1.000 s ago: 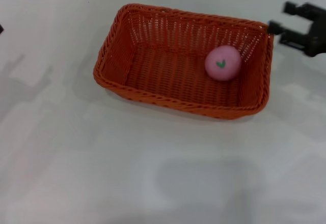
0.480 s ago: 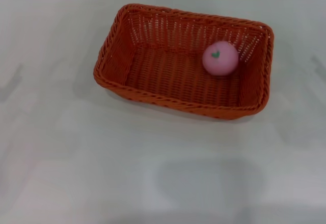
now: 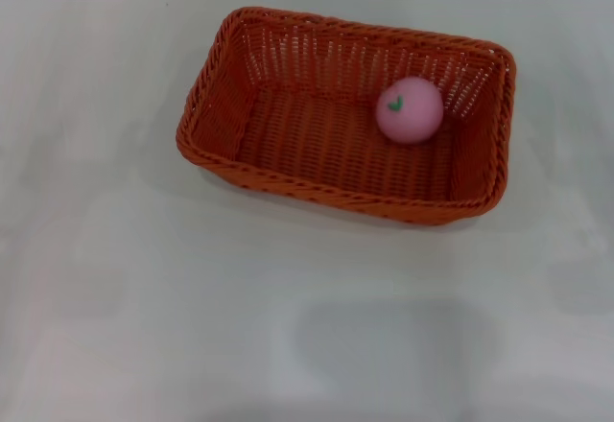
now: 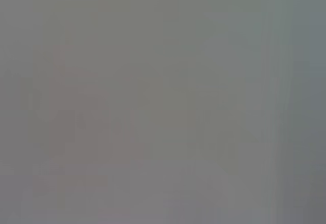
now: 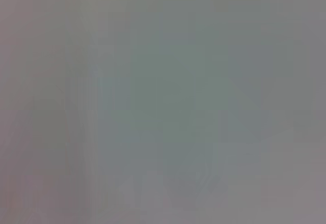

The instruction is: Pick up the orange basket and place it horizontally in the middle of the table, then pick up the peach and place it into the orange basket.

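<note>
The orange basket [image 3: 288, 184] lies lengthwise across the middle of the white table [image 3: 144, 297] in the head view, slightly skewed. Inside it, near the far right corner, rests the pink peach [image 3: 410, 110] with its green leaf mark turned to the upper left. Neither gripper shows in the head view. Both wrist views hold only a flat grey surface, with no fingers and no objects.
Bare white tabletop surrounds the basket on all sides. Faint shadows lie on the table at the front centre and along the right side.
The right gripper, seen beside the basket's right end one second ago, has left the view. The peach has rolled slightly up and left inside the basket, its leaf mark turning.
</note>
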{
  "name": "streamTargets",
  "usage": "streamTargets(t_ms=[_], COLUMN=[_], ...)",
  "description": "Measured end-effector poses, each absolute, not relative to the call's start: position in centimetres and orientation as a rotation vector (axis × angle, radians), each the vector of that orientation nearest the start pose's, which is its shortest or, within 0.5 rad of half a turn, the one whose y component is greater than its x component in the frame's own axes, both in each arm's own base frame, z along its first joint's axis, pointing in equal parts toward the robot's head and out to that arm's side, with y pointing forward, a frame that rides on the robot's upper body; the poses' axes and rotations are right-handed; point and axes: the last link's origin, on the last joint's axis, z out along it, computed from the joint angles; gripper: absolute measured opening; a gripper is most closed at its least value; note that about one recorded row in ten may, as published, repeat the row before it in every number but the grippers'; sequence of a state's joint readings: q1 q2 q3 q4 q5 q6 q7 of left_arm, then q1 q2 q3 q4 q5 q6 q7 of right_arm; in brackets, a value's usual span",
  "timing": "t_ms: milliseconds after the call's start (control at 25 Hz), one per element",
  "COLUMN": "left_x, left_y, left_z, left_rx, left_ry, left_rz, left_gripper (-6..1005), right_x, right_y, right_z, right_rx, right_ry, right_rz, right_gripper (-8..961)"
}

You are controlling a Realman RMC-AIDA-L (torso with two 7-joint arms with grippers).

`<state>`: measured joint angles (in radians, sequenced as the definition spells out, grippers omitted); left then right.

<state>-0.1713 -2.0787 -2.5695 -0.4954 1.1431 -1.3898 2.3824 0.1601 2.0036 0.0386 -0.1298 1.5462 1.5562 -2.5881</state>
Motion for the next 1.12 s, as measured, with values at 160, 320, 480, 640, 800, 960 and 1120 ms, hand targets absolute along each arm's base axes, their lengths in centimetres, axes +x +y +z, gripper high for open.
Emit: streamTargets(t_ms=[160, 320, 480, 640, 800, 960, 1120], left_x=[-37.72, -38.13, -38.39, -38.41, -38.38, -38.13, -37.89], left_y=[26.33, 26.06, 25.72, 25.69, 25.79, 26.13, 26.46], left_z=[8.69, 8.39, 8.33, 8.32, 8.16, 8.09, 8.08], left_rx=[-1.624, -1.595, -1.542, -1.537, -1.534, -1.541, -1.545], left_ry=[-0.478, -0.481, -0.475, -0.476, -0.482, -0.468, -0.459], left_rz=[-0.798, -0.779, -0.78, -0.78, -0.786, -0.785, -0.789], left_gripper=[862, 862, 862, 862, 862, 862, 862], right_x=[40.91, 40.96, 40.94, 40.96, 40.96, 41.0, 41.02], right_y=[20.9, 20.89, 21.03, 21.26, 21.4, 21.48, 21.52], right_z=[7.16, 7.29, 7.51, 7.61, 7.65, 7.81, 7.79], right_rx=[-1.493, -1.481, -1.469, -1.466, -1.465, -1.448, -1.444], right_ry=[0.575, 0.565, 0.558, 0.557, 0.552, 0.55, 0.554], right_rz=[0.774, 0.765, 0.768, 0.764, 0.759, 0.759, 0.759], right_gripper=[726, 726, 726, 726, 726, 726, 726])
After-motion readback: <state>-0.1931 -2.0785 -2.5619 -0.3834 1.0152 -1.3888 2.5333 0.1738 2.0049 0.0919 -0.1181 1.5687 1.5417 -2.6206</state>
